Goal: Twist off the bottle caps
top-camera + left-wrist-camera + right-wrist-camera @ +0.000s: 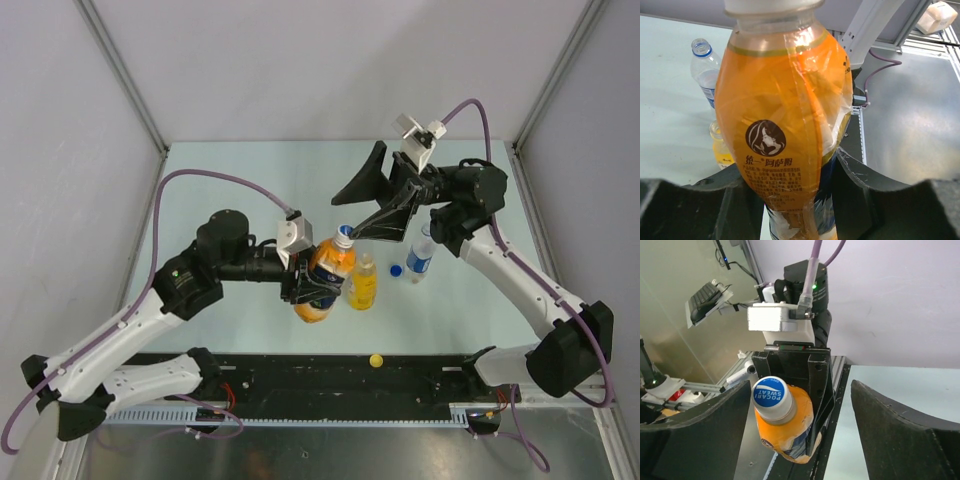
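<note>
My left gripper (305,285) (795,192) is shut on the lower body of the orange bottle (325,275) (785,115) and holds it tilted above the table. Its white cap (343,237) (772,399), with a blue printed top, sits on the neck. My right gripper (343,218) (801,387) is open around that cap, which lies closer to the left finger (700,430); whether it touches is unclear. The yellow bottle (363,285) (720,147) and the clear bottle (420,255) (702,70) stand uncapped on the table. A blue cap (396,269) lies beside the clear bottle.
A yellow cap (376,360) rests on the black rail at the near edge. Both standing bottles are just right of the held bottle. Frame posts and grey walls bound the pale green table (230,200) on three sides.
</note>
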### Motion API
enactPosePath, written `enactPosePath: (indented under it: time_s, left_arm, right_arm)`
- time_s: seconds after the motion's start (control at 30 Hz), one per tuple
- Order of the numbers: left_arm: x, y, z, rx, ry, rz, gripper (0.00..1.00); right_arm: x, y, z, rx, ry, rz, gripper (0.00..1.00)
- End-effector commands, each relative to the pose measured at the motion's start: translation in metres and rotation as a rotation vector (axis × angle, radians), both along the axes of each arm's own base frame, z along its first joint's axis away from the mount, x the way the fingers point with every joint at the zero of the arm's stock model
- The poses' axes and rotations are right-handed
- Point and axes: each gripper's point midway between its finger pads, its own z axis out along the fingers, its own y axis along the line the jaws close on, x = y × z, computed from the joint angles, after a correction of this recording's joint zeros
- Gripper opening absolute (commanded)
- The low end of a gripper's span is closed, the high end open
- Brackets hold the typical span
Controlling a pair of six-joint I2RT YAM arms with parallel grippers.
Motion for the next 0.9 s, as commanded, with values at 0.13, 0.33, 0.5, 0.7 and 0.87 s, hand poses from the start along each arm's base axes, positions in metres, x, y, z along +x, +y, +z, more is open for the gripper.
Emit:
enactPosePath:
  time_s: [0.13,0.33,0.5,0.7,0.87]
  left_arm:
    - [0.017,0.010,0.004,-0.024,-0.098,0.123,0.00]
    - [0.040,0.019,-0.001,-0.003,-0.108,0.263,0.00]
    - [0.062,0.025,-0.007,0.027,-0.098,0.395,0.00]
    - [0.089,0.037,-0.010,0.060,-0.108,0.559,0.00]
    - [0.103,0.044,-0.010,0.078,-0.118,0.642,0.00]
  right_arm:
    - [0.009,-0.007,0.014,0.059,-0.014,-0.072,0.92]
    - [0.008,-0.010,0.018,0.070,-0.007,-0.087,0.93]
    - [0.019,-0.008,0.022,0.084,0.046,-0.149,0.93]
    - [0.059,-0.003,0.015,0.074,0.194,-0.350,0.94]
    - [0.094,-0.004,0.004,0.063,0.360,-0.522,0.95]
